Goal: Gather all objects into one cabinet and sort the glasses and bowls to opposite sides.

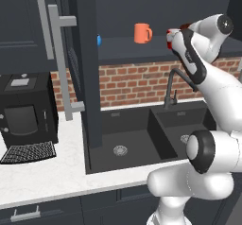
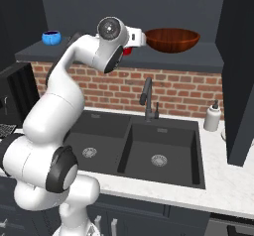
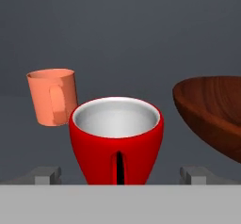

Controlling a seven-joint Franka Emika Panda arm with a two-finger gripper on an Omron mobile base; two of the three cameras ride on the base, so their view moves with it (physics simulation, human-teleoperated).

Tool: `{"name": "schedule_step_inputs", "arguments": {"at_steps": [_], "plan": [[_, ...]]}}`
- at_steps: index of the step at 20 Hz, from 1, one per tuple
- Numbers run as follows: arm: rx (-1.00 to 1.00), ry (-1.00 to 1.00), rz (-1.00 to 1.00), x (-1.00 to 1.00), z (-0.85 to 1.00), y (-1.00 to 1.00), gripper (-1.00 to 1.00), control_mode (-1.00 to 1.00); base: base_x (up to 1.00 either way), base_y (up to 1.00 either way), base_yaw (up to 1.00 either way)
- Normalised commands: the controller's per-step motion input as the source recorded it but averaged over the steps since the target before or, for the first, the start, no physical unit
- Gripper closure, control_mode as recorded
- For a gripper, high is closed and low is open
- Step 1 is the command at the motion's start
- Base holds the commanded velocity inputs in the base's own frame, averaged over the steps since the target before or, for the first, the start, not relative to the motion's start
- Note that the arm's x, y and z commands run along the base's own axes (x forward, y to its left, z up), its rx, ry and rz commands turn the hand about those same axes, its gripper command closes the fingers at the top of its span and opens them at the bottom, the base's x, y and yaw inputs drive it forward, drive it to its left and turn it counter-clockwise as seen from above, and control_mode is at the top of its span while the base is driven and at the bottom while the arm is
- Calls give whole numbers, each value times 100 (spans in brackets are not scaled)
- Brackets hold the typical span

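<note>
The red mug (image 3: 116,138) stands on the cabinet's shelf (image 2: 198,59), white inside, its handle facing the camera. My gripper (image 3: 121,173) is open, one fingertip on each side of the mug with a gap to its walls. The orange mug (image 3: 52,103) stands behind it to the left, also seen at the shelf's middle (image 1: 142,33). The wide brown bowl (image 2: 172,40) sits just right of the hand (image 2: 134,36). The small blue bowl (image 2: 51,37) rests at the shelf's far left end. The cabinet's tall door (image 1: 87,63) hangs open, its bar handle (image 1: 60,63) facing out.
Below the shelf lie a brick wall, a dark double sink (image 2: 158,150) and a black faucet (image 2: 147,98). A soap dispenser (image 2: 212,117) stands right of the sink. A black coffee machine (image 1: 26,115) sits on the white counter at left. Another open door (image 2: 240,71) hangs at right.
</note>
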Motion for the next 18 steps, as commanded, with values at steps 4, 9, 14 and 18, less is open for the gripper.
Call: {"name": "schedule_step_inputs", "arguments": {"at_steps": [4, 9, 14, 18], "plan": [[0, 0, 0, 13, 0, 0, -100, -100, 0, 0, 0], [0, 1, 0, 0, 0, 0, -100, -100, 0, 0, 0], [0, 0, 0, 0, 0, 0, -100, -100, 0, 0, 0], [0, 1, 0, 0, 0, 0, 100, -100, 0, 0, 0]]}}
